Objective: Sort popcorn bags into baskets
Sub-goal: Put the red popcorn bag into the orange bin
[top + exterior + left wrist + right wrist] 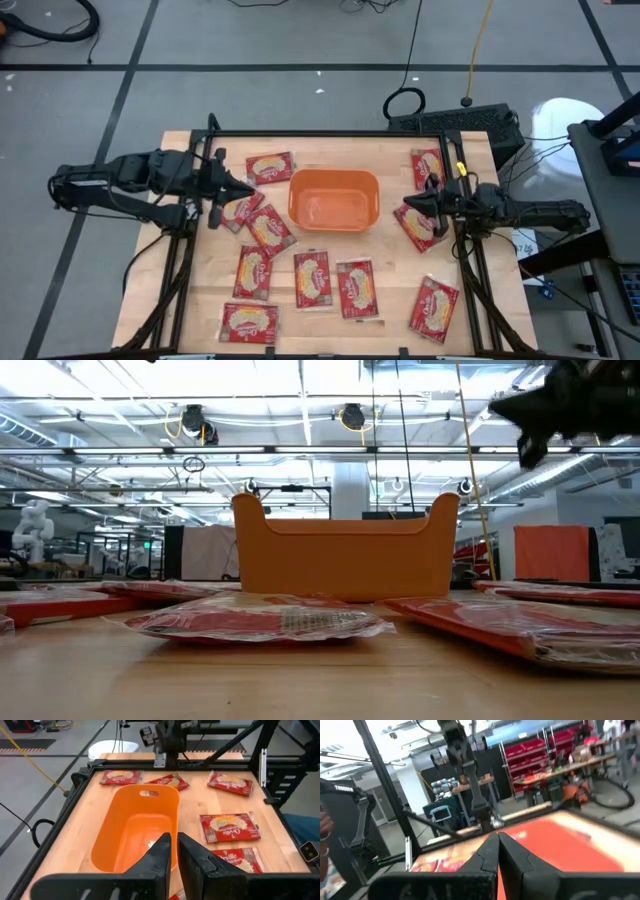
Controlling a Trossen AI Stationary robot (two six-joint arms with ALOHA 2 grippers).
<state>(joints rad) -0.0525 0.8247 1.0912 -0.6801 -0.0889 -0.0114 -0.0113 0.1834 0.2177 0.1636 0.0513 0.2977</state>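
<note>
Left gripper (243,187): just off the bin's left end, above the table, fingers (162,851) drawn nearly together with a thin slit between them, nothing held.
Right gripper (408,204): just off the bin's right end, tips pointing at it, fingers pressed together, empty.
Bin (334,199): orange, near the middle of the table toward the far edge, its long side running left to right; from the left wrist view the inside looks empty.
Bags left of bin: one bag (270,167) just off the far-left corner; two (241,210) (270,230) by the near-left corner, under and beside the left gripper, tilted.
Bags right of bin: one (428,168) toward the far right edge, one (419,226) just beside and partly under the right gripper.
Bags in front of bin: three in a row (253,272) (312,280) (357,288), standing lengthwise; one (249,322) further toward the near-left corner of the table; one (434,308) toward the near-right, tilted.
Table (396,296): pale wood inside a black frame; all bags lie flat on it, none in the bin.
</note>
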